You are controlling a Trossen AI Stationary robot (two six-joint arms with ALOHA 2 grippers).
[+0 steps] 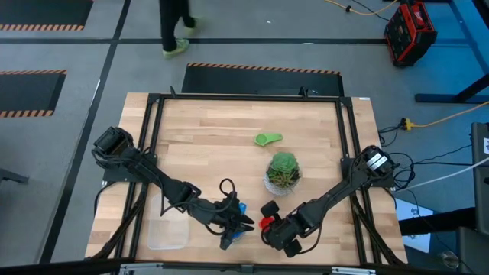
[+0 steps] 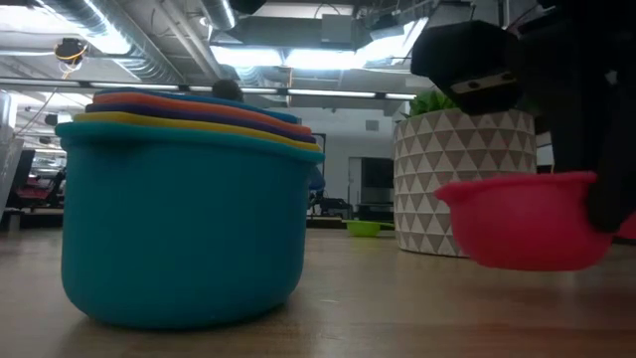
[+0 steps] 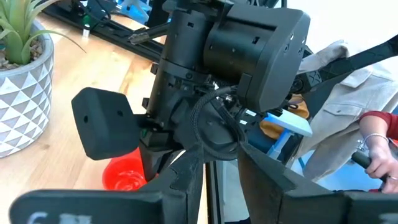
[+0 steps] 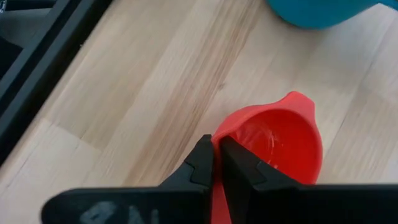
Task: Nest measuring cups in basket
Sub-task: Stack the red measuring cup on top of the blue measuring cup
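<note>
Down at the lower middle of the high view, the right pincer (image 4: 216,163) clamps its narrow jaws on the thin rim of the glossy red cup (image 4: 283,143), near the counter's (image 1: 206,134) front edge. Just left, the left pincer (image 1: 233,229) hangs partly open beside the teal nested stack (image 2: 184,219), while the clear rounded basket (image 1: 168,229) sits lower left and the small green cup (image 1: 268,139) lies alone on bare wood above the plant pot (image 1: 283,174).

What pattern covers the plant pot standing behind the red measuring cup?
Grey and white triangles cover the plant pot; the low view shows it best, behind the red measuring cup.
</note>
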